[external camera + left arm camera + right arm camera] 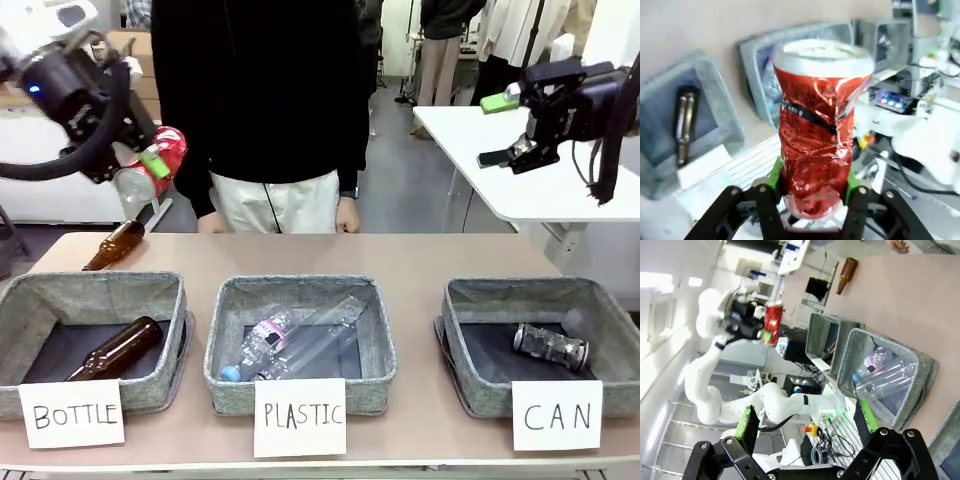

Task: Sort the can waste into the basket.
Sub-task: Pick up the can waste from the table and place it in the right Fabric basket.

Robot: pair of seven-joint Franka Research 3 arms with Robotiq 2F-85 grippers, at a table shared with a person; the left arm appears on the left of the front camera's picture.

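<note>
My left gripper (150, 165) is raised high at the far left of the table, shut on a shiny red can (160, 160). In the left wrist view the dented red can (817, 130) stands between the green pads (776, 172), silver end up. A dark can (550, 345) with pale print lies inside the grey basket (470, 390) marked "CAN" at the right. My right gripper (505, 125) hangs open and empty high above the right end; in its own view the fingers (747, 422) are spread wide, and the red can (772, 322) shows far off.
A basket marked "BOTTLE" (160, 385) holds a brown bottle (115, 350); the middle "PLASTIC" basket (225, 375) holds clear bottles. Another brown bottle (112, 246) lies on the table at the far left. A person (265, 110) stands at the far side.
</note>
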